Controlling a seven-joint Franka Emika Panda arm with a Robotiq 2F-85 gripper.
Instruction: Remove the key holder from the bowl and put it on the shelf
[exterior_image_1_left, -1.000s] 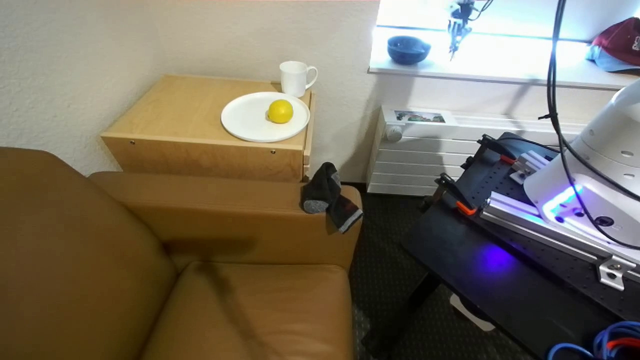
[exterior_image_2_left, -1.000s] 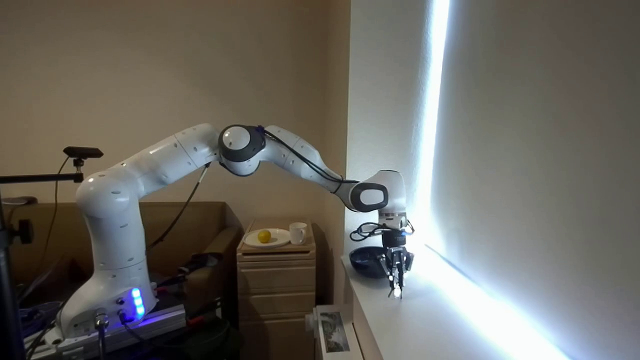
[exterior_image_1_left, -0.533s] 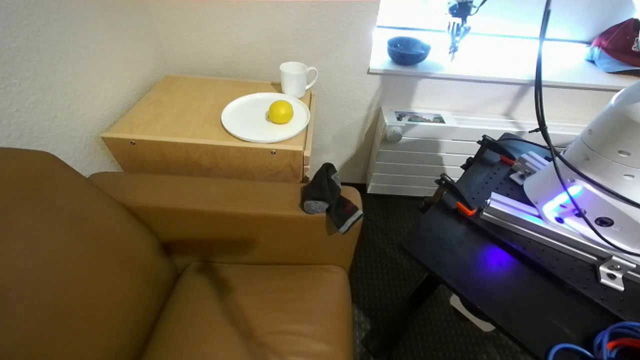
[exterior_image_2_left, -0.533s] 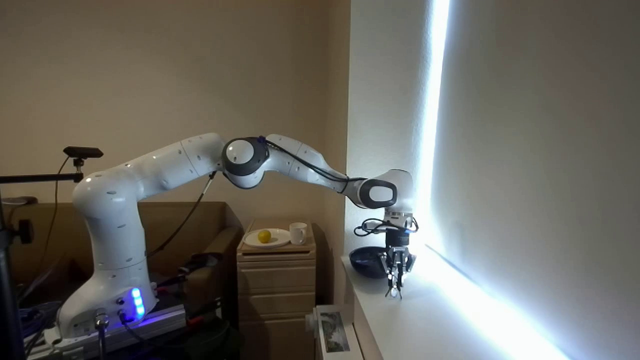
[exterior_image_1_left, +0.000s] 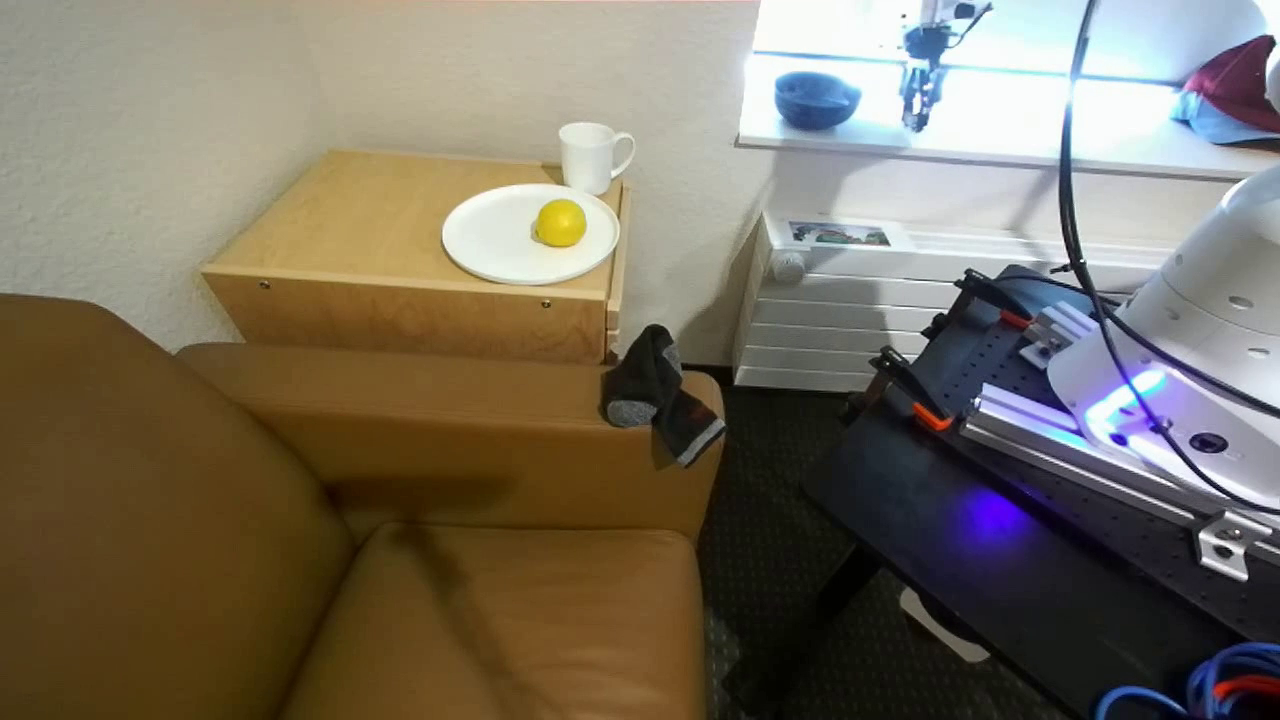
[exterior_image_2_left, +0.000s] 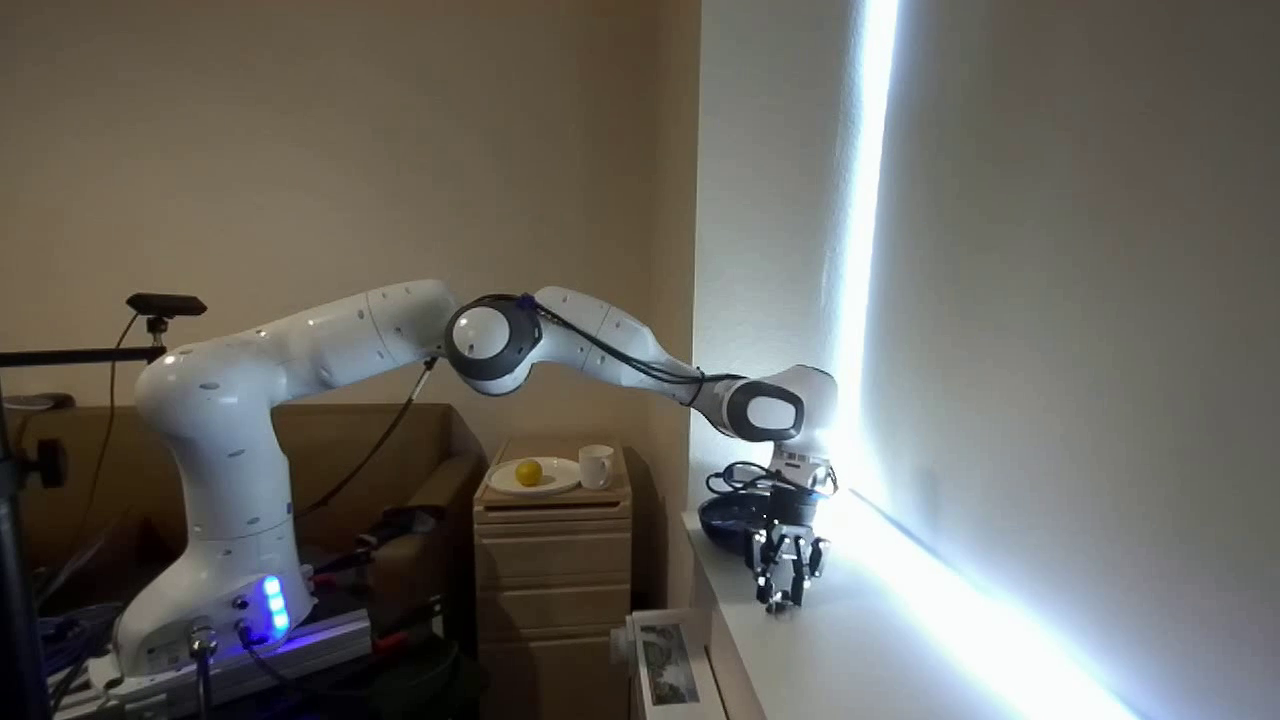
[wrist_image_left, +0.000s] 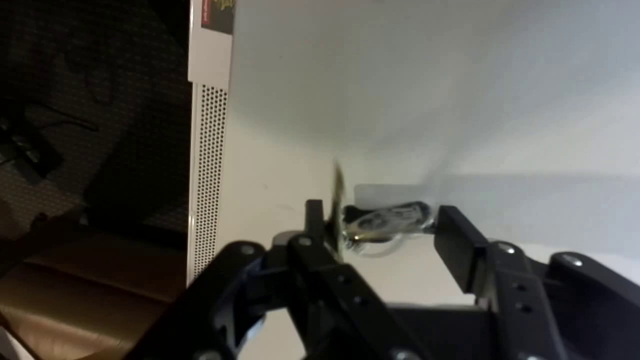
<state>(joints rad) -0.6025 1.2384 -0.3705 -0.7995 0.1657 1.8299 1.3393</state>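
Arm (exterior_image_2_left: 490, 345) lower than before, outstretched over shelf (exterior_image_2_left: 825, 665); fingers (wrist_image_left: 457, 247) point down, parted, key holder (wrist_image_left: 392, 219) between.

In an exterior view we see our arm (exterior_image_2_left: 395, 318) extended from its upright base (exterior_image_2_left: 215, 610), where blue lights (exterior_image_2_left: 275, 605) glow. It climbs slightly to the elbow (exterior_image_2_left: 490, 345), then slopes down to the wrist (exterior_image_2_left: 770, 410), beneath which our tool (exterior_image_2_left: 782, 592) points almost straight down. In the wrist view we have both fingers (wrist_image_left: 520, 295) apart, their pads (wrist_image_left: 457, 252) facing across a gap.
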